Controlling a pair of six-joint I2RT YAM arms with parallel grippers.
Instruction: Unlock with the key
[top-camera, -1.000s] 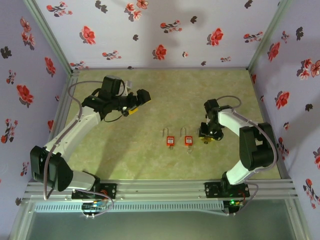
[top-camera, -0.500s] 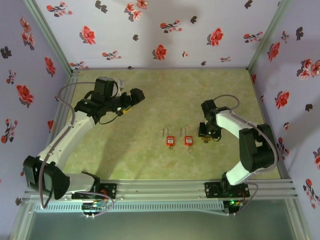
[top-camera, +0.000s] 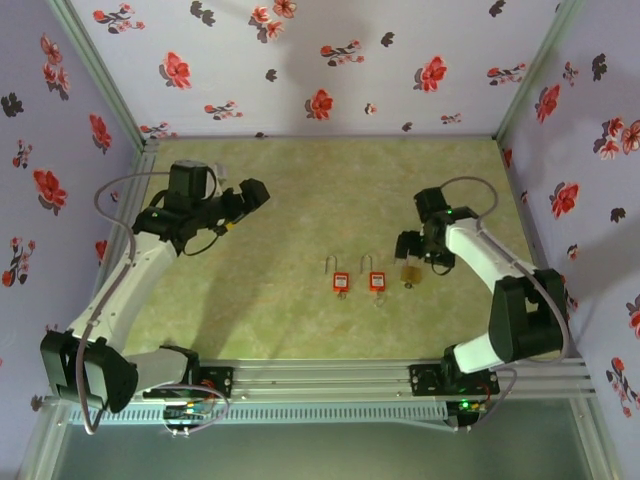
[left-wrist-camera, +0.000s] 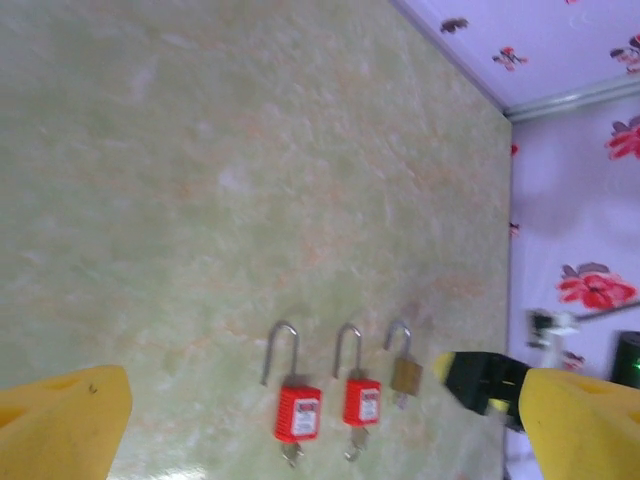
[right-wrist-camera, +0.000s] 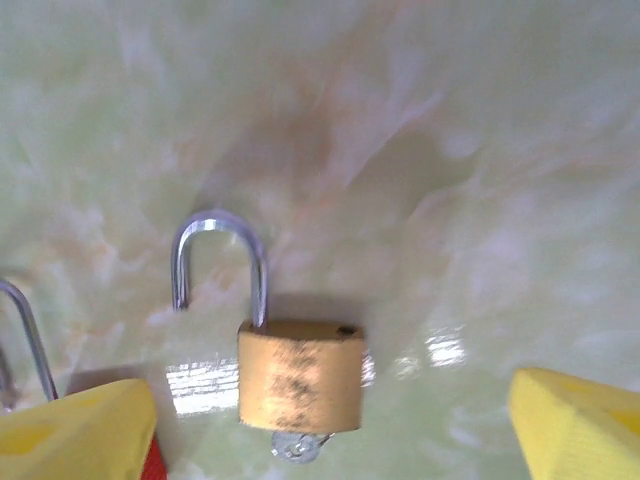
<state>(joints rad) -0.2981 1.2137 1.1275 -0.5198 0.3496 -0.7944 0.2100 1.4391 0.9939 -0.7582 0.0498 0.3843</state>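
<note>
Your right fingers (right-wrist-camera: 80, 435) stand wide apart, holding nothing. The brass padlock (right-wrist-camera: 300, 375) lies flat on the worktop (right-wrist-camera: 450, 150) between them, shackle (right-wrist-camera: 220, 260) pointing away and key (right-wrist-camera: 295, 446) nearest. The left fingers (left-wrist-camera: 60, 420), also spread, are well apart from it.

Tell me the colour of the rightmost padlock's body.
Brass-gold; padlock shows best in the right wrist view.
</note>
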